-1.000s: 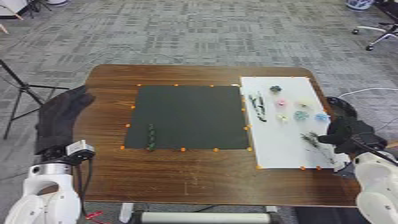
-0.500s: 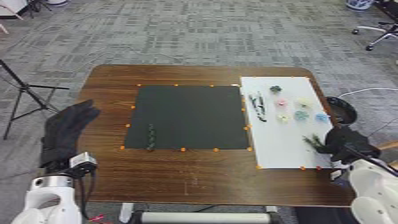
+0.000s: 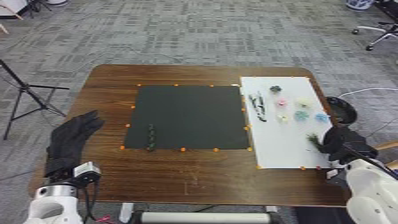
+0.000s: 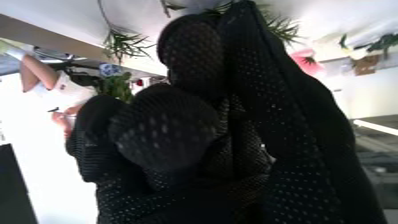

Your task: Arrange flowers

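Right hand point(image 3: 338, 144) has moved in over the white sheet's point(image 3: 280, 152) right edge.
Green sprig point(image 3: 314, 140) shows just left of it; fingers nearly closed, hold cannot be told.

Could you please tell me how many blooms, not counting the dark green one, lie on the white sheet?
5: pink bloom, cream bloom to its right; nearer the robot, left to right, yellow bloom, teal bloom, blue bloom. The right hand may hide more.

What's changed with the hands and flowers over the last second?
The right hand has moved in over the white sheet, covering more of the green sprig; whether it grips it, I can't tell. The left hand has come down a little. The pink flower and the stem on the black mat stayed put.
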`<control>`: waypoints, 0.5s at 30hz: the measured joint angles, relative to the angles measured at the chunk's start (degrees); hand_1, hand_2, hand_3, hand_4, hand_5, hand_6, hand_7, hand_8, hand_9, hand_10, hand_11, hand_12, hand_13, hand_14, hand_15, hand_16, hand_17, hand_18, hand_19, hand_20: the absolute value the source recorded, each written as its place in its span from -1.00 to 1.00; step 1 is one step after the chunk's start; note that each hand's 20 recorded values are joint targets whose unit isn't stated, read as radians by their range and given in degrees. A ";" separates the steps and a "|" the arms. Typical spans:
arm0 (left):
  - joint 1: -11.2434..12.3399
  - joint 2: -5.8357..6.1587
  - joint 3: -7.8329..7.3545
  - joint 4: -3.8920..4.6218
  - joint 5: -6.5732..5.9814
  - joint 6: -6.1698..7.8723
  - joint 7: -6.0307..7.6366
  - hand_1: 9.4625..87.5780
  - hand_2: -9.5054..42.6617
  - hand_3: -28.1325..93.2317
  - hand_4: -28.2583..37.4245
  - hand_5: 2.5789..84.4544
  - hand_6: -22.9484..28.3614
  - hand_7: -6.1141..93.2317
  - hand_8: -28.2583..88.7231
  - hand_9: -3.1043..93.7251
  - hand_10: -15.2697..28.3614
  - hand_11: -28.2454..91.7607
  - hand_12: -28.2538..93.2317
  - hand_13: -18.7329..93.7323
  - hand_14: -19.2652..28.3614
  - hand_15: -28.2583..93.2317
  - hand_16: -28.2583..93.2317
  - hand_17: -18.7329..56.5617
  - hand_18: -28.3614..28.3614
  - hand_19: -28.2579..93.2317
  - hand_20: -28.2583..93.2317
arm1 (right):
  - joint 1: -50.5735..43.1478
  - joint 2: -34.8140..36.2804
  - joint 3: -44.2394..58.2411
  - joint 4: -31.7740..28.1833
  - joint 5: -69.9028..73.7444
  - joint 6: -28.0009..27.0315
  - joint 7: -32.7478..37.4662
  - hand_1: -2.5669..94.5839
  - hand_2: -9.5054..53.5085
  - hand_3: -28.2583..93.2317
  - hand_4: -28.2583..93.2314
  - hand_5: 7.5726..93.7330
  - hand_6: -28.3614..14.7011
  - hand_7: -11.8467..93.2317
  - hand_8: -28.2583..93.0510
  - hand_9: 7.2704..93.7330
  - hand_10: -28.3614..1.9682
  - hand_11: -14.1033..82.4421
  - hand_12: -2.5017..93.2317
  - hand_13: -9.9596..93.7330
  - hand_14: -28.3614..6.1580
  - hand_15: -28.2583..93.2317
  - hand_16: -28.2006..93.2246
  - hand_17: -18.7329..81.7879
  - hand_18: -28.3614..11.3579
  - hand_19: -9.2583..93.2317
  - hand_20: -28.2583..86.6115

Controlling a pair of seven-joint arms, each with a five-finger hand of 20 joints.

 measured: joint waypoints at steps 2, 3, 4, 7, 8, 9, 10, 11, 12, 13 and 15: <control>0.06 0.00 0.00 -0.01 -0.02 -0.08 0.00 -0.56 -0.46 0.58 -0.93 0.22 0.06 -0.51 -0.62 0.12 0.39 -0.07 -0.26 0.05 0.59 -0.15 -0.51 -0.28 0.45 -0.30 -0.22 | -0.03 0.01 0.11 -0.33 1.98 1.67 -0.08 0.31 -0.98 0.38 -0.76 0.52 0.17 -0.19 -0.13 0.86 0.26 0.07 -0.27 1.00 0.63 0.37 0.04 0.62 -0.27 1.00 0.34; 0.09 -0.01 0.00 -0.02 -0.03 -0.10 0.00 -0.56 -0.46 0.58 -0.93 0.22 0.06 -0.51 -0.62 0.12 0.39 -0.07 -0.26 0.05 0.59 -0.15 -0.51 -0.28 0.45 -0.30 -0.22 | -0.03 0.02 0.22 -0.64 2.86 2.51 -0.12 0.31 -0.98 0.38 -0.76 0.52 0.16 -0.18 -0.14 0.86 0.26 0.08 -0.27 1.00 0.63 0.38 0.03 0.62 -0.27 1.00 0.34; 0.10 -0.01 0.00 -0.02 -0.07 -0.12 0.00 -0.56 -0.46 0.58 -0.93 0.22 0.06 -0.51 -0.62 0.12 0.39 -0.07 -0.26 0.05 0.59 -0.15 -0.51 -0.28 0.45 -0.30 -0.22 | -0.03 0.04 0.38 -1.04 3.70 3.36 -0.16 0.31 -0.98 0.38 -0.76 0.51 0.16 -0.18 -0.14 0.87 0.26 0.08 -0.27 1.00 0.64 0.38 0.03 0.62 -0.26 1.00 0.34; 0.13 -0.01 0.00 -0.03 -0.13 -0.20 0.00 -0.56 -0.46 0.58 -0.93 0.22 0.06 -0.51 -0.62 0.12 0.39 -0.07 -0.26 0.05 0.59 -0.15 -0.51 -0.28 0.45 -0.30 -0.22 | 0.02 0.14 1.01 -2.83 4.75 5.32 -0.45 0.31 -0.99 0.39 -0.75 0.51 0.15 -0.16 -0.15 0.87 0.26 0.09 -0.27 1.00 0.64 0.39 0.02 0.63 -0.25 1.00 0.34; 0.13 -0.01 0.00 -0.03 -0.13 -0.21 0.00 -0.56 -0.46 0.58 -0.93 0.22 0.06 -0.51 -0.63 0.12 0.39 -0.07 -0.26 0.05 0.59 -0.15 -0.51 -0.28 0.45 -0.30 -0.22 | 0.10 0.20 1.22 -3.50 4.75 5.77 -0.63 0.31 -0.99 0.39 -0.75 0.51 0.15 -0.16 -0.15 0.87 0.27 0.09 -0.27 1.00 0.64 0.39 0.02 0.63 -0.25 1.00 0.34; 0.13 -0.01 0.00 -0.04 -0.14 -0.21 0.00 -0.56 -0.46 0.58 -0.93 0.22 0.06 -0.51 -0.63 0.12 0.39 -0.07 -0.26 0.05 0.59 -0.15 -0.51 -0.28 0.45 -0.30 -0.22 | 0.24 0.26 1.41 -4.16 4.73 6.10 -0.82 0.30 -0.99 0.40 -0.74 0.51 0.15 -0.15 -0.15 0.87 0.27 0.09 -0.27 1.00 0.64 0.39 0.02 0.63 -0.25 1.00 0.35; 0.13 -0.01 0.00 -0.04 -0.15 -0.22 0.00 -0.55 -0.46 0.58 -0.93 0.22 0.06 -0.51 -0.63 0.12 0.39 -0.07 -0.26 0.05 0.59 -0.15 -0.51 -0.28 0.45 -0.30 -0.22 | 0.44 0.34 1.56 -4.73 4.69 6.39 -1.03 0.30 -0.99 0.40 -0.74 0.51 0.15 -0.15 -0.16 0.87 0.27 0.09 -0.27 1.00 0.64 0.39 0.02 0.63 -0.25 1.00 0.35; 0.14 -0.01 0.00 -0.04 -0.17 -0.24 0.00 -0.55 -0.46 0.58 -0.93 0.22 0.06 -0.51 -0.63 0.12 0.38 -0.07 -0.26 0.05 0.59 -0.15 -0.51 -0.28 0.45 -0.30 -0.22 | 0.68 0.44 1.69 -5.25 4.67 6.65 -1.27 0.29 -0.99 0.41 -0.73 0.51 0.14 -0.15 -0.16 0.87 0.27 0.09 -0.27 1.00 0.64 0.39 0.02 0.63 -0.25 1.00 0.35; 0.14 -0.01 0.00 -0.04 -0.18 -0.25 0.00 -0.56 -0.46 0.58 -0.93 0.22 0.07 -0.51 -0.63 0.12 0.39 -0.07 -0.26 0.05 0.59 -0.15 -0.51 -0.28 0.45 -0.30 -0.22 | 0.90 0.52 1.83 -5.72 4.66 6.86 -1.50 0.26 -1.00 0.43 -0.72 0.50 0.15 -0.13 -0.16 0.87 0.26 0.09 -0.26 1.00 0.64 0.39 0.02 0.63 -0.25 1.00 0.35; 0.15 -0.01 0.01 -0.05 -0.19 -0.26 0.00 -0.56 -0.46 0.58 -0.93 0.23 0.07 -0.51 -0.63 0.12 0.39 -0.07 -0.26 0.05 0.59 -0.15 -0.51 -0.28 0.45 -0.30 -0.22 | 1.08 0.60 1.99 -6.13 4.61 6.95 -1.69 0.24 -1.00 0.43 -0.70 0.49 0.16 -0.12 -0.16 0.86 0.23 0.08 -0.27 1.00 0.62 0.37 0.04 0.62 -0.26 1.00 0.36; 0.16 -0.01 0.02 -0.06 -0.19 -0.27 0.00 -0.56 -0.46 0.58 -0.93 0.23 0.07 -0.51 -0.63 0.12 0.39 -0.07 -0.26 0.05 0.59 -0.15 -0.51 -0.28 0.45 -0.30 -0.22 | 1.40 0.69 2.26 -6.61 4.33 6.82 -1.85 0.14 -1.00 0.39 -0.67 0.47 0.18 -0.12 -0.16 0.83 0.17 0.06 -0.28 0.98 0.57 0.35 0.06 0.59 -0.29 1.00 0.37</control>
